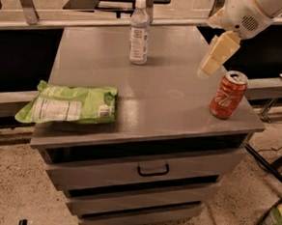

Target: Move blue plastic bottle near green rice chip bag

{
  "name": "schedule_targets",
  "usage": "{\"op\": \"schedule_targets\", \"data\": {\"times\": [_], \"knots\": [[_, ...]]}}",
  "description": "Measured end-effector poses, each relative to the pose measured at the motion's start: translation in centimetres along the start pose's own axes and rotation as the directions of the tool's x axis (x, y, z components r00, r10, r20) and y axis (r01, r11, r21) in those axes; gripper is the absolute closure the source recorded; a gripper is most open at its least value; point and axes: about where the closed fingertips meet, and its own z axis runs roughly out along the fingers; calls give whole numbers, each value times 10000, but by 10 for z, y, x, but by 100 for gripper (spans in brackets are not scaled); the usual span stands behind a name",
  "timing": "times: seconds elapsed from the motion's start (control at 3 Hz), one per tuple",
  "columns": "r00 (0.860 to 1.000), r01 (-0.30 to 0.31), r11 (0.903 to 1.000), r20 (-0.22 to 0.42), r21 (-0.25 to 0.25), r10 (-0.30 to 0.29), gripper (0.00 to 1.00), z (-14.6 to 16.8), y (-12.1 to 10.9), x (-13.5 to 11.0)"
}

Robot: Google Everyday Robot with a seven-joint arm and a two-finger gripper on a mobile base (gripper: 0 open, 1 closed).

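1. Robot gripper (209, 66): cream-coloured, hanging from the white arm (249, 15) that enters at the upper right. It points down and hovers over the right rear part of the cabinet top (171, 102). From where one stands, it cannot be told whether it is spread or pressed together. It touches nothing.
2. Task object, the blue plastic bottle (139, 34): upright near the rear edge of the top, roughly at mid-width. It is clear, with a white cap and a white label, and stands well apart from the gripper.
3. Task target, the green rice chip bag (69, 104): lying flat at the front left corner, its white nutrition panel facing up. One end overhangs the left edge. It is well apart from the bottle.
4. Bystander object, the red soda can (228, 95): upright at the right edge of the top, just below and beside the gripper but not touching it.
5. Support, the grey cabinet: its drawers face the onlooker, and the upper drawer has a dark handle (153, 171).
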Motion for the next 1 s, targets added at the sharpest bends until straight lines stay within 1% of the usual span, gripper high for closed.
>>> {"op": "schedule_targets", "data": {"times": [0.33, 0.67, 1.0], "knots": [[10000, 0, 10000, 0, 0, 0, 0, 0, 0, 0], [9977, 395, 9990, 536, 188, -404, 0, 3, -16, -15], [9823, 863, 9940, 1605, 675, -962, 0, 13, -52, -53]]}}
